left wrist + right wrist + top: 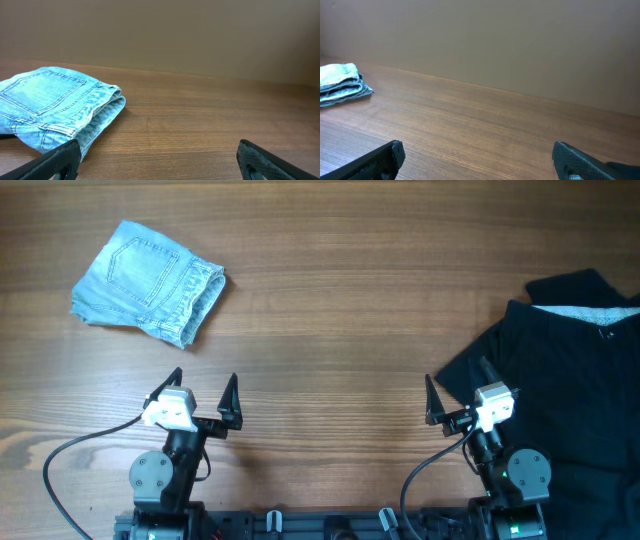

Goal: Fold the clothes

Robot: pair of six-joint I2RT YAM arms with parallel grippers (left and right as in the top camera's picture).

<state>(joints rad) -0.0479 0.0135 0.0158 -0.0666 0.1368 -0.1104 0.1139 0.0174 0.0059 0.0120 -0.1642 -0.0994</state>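
Note:
The light-blue denim shorts [148,285] lie folded into a compact bundle at the far left of the wooden table, a back pocket facing up. They also show in the left wrist view [52,107] and small at the left edge of the right wrist view [340,82]. My left gripper [204,395] is open and empty, near the front edge, well short of the shorts; its view shows bare wood between the jaws [157,160]. My right gripper [458,395] is open and empty, one jaw [477,160] over bare wood, the other over the black garment.
A large black garment [565,370] with a grey inner collar lies spread at the right side of the table, next to the right gripper. The wooden table [330,310] stretches between the two garments. Cables trail from both arm bases at the front edge.

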